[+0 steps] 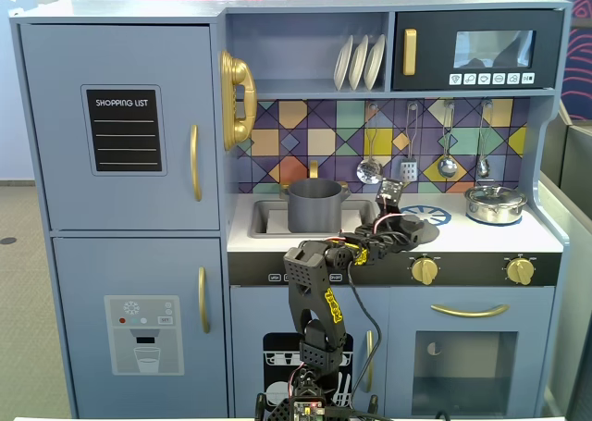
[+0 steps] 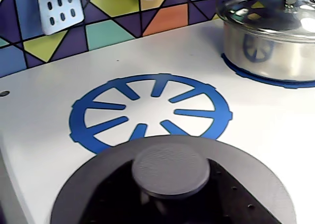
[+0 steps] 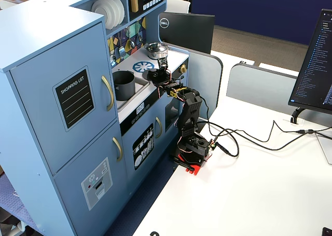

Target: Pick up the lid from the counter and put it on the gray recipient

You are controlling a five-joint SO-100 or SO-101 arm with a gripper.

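the dark gray lid (image 2: 172, 184) is lying on the counter (image 2: 44, 150) at the lower centre of the wrist view, just below the blue burner print (image 2: 150, 111). the gripper (image 1: 400, 219) is holding it by the knob. judgement: it should be lifting and carrying the lid to the gray pot (image 1: 317, 204) in the sink (image 1: 264, 219).

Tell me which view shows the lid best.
The wrist view: the lid fills the lower frame, knob and rim clear, just before the blue burner print. In both fixed views it is only a small dark disc at the gripper.
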